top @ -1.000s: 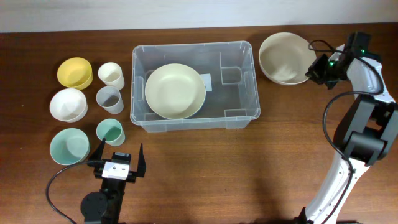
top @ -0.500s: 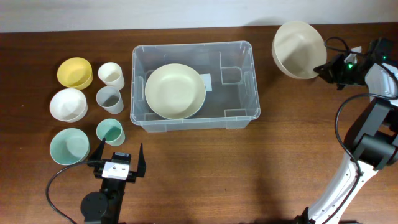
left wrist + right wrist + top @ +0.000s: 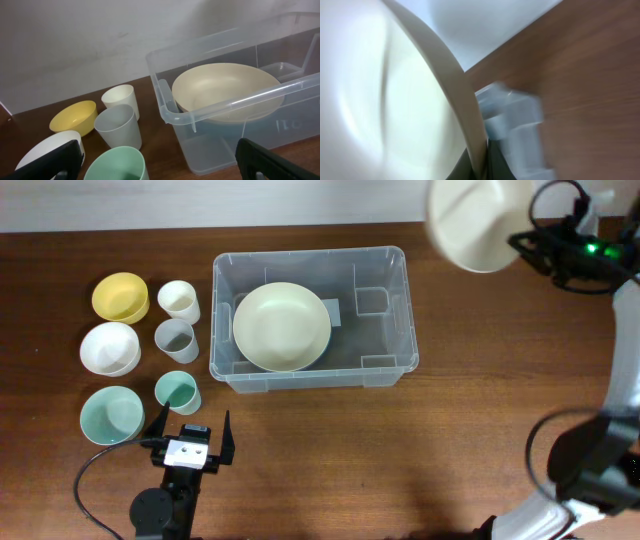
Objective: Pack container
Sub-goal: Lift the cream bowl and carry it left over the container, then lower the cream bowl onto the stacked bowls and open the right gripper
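The clear plastic container sits mid-table with a cream bowl inside its left half. It also shows in the left wrist view with that bowl. My right gripper is shut on the rim of a second cream bowl, held tilted high above the table, right of the container's far right corner. In the right wrist view the bowl's rim is pinched between the jaws, blurred. My left gripper is open and empty at the front left.
Left of the container stand a yellow bowl, a white bowl, a mint bowl, a cream cup, a grey cup and a mint cup.
My right gripper has lifted the second cream bowl off the table, tilting it up and raising it toward the far edge. The left arm has not moved.
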{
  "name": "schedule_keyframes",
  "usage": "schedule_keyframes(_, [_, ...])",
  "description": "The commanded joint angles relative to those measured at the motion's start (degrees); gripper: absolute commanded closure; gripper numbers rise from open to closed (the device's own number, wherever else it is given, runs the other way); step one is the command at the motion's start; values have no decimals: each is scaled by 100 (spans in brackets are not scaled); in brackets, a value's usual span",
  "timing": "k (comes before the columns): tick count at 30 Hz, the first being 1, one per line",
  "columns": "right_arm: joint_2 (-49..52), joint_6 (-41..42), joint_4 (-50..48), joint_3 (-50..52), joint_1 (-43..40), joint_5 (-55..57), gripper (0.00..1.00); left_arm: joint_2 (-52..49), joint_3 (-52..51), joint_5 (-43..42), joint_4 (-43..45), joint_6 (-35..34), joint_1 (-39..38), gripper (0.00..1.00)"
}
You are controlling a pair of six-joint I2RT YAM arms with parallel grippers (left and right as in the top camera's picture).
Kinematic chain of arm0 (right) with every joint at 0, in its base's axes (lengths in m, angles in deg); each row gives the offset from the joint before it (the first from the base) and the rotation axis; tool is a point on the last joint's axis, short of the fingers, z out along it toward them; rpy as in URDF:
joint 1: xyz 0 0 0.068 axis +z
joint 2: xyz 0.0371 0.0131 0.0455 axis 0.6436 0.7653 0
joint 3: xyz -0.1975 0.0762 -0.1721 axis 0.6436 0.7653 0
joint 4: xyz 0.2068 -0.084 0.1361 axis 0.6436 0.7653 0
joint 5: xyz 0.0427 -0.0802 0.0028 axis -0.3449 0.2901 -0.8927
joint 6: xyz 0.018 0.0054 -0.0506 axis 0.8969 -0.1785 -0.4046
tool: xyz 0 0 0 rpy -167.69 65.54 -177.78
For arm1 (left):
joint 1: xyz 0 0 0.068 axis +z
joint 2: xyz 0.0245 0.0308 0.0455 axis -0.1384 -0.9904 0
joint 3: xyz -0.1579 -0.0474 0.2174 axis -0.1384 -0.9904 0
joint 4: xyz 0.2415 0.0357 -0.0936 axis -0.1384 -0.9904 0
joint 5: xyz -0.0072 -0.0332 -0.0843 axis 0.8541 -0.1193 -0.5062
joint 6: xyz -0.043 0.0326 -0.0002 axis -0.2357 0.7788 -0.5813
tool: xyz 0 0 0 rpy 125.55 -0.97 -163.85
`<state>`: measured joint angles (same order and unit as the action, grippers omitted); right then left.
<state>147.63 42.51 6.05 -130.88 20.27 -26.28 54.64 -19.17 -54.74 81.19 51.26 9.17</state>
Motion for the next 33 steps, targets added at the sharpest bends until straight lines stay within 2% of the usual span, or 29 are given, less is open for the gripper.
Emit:
schedule_keyframes(1, [-391,-17,243,-48,636,44,96,42,-20,-63,-24,68,35,0])
schedule_keyframes(6, [-535,-22,866,-44,1812,1147,96,42,-20,-63,-24,68,35,0])
schedule_keyframes(10, [-446,-20,994,-42,2544,1878,96,42,-20,-63,-24,68,35,0])
schedule_keyframes(18, [-44,-17,981,-39,3781,2498,96,42,-20,-63,-24,68,35,0])
schedule_keyframes(23, [378,4,822,-39,4122,2686,96,42,-20,-63,-24,68,35,0])
schedule_keyframes(33, [1209,155,463,-39,4153,2745,96,42,-20,-63,-24,68,35,0])
